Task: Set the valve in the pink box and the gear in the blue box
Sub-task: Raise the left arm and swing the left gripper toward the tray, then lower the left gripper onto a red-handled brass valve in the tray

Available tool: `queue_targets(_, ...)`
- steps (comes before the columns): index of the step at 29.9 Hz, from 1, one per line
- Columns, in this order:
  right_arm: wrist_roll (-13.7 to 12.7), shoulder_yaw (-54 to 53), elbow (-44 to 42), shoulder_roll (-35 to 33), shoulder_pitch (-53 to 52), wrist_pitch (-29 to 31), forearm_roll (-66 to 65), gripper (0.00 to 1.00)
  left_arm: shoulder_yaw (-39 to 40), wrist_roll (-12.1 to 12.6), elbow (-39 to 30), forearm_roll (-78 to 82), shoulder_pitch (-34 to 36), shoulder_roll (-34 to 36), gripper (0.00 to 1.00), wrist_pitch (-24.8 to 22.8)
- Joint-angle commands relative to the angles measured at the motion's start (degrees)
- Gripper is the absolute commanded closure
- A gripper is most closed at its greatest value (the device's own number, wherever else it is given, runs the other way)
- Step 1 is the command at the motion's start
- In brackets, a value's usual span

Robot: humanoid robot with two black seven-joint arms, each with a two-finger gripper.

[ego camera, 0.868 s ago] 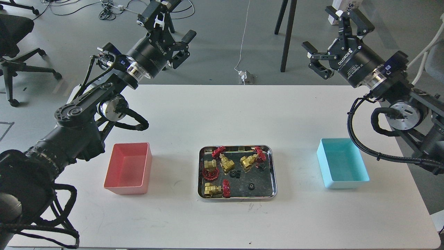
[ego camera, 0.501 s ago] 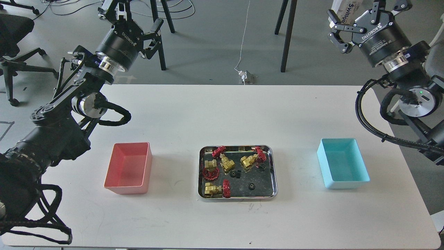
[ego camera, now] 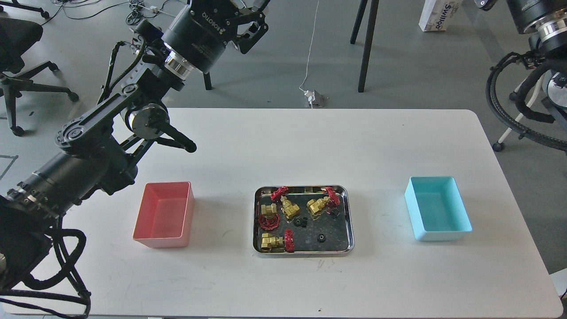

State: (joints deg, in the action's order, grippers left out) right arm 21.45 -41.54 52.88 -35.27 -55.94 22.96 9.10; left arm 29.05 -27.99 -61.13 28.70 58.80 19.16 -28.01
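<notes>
Several brass valves with red handwheels lie in the steel tray (ego camera: 350,221) at the table's middle front, one (ego camera: 319,205) at its back right and one (ego camera: 271,242) at its front left. Three tiny black gears lie among them: one (ego camera: 301,221) in the middle, one (ego camera: 321,238) toward the front, one (ego camera: 335,212) by the right rim. The pink box (ego camera: 165,215) stands empty to the tray's left, the blue box (ego camera: 437,213) empty to its right. My left gripper (ego camera: 246,11) is high beyond the table's far edge, jaws spread, tips cut by the top edge. My right gripper is out of view.
My right arm's wrist (ego camera: 538,17) and its cable loops (ego camera: 509,106) hang past the table's right side. My left arm (ego camera: 88,164) crosses above the table's left part, behind the pink box. An office chair (ego camera: 17,40) and black stand legs (ego camera: 367,44) are on the floor behind.
</notes>
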Motion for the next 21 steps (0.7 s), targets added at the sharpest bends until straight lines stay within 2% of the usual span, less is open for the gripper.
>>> queue_targets(1,0.0,-0.03,0.73,-0.15,0.83,-0.29,0.04,0.0,-21.09,-0.01,-5.47,4.33,13.15,4.3,0.01,5.31)
queue_targets(5,0.0,-0.12,1.18,-0.15,1.01,-0.81,0.04,0.0,-45.96,-0.01,-11.8,14.61,30.28,5.19,0.03,15.33)
queue_targets(7,-0.09,-0.12,1.35,-0.06,0.75,-1.78,0.04,0.0,-55.29,-0.01,-14.17,18.92,36.18,4.84,0.03,18.94)
queue_targets(10,-0.18,-0.03,3.19,0.38,-0.57,-7.12,-0.05,0.0,-66.11,-0.01,-16.03,25.77,40.86,2.82,0.03,24.12)
queue_targets(14,-1.49,1.1,3.02,0.64,-6.1,-11.36,-0.58,0.0,-76.84,-0.01,-15.6,31.68,40.44,-2.0,0.03,32.29)
queue_targets(18,-4.39,5.76,0.83,0.73,-10.67,-13.21,-0.49,0.0,-83.8,-0.01,-12.09,31.86,34.56,-6.58,0.03,42.57)
queue_targets(21,-4.57,7.96,0.56,0.82,-11.47,-13.38,-0.49,0.0,-84.51,-0.01,-7.35,32.03,30.25,-7.47,0.03,44.18)
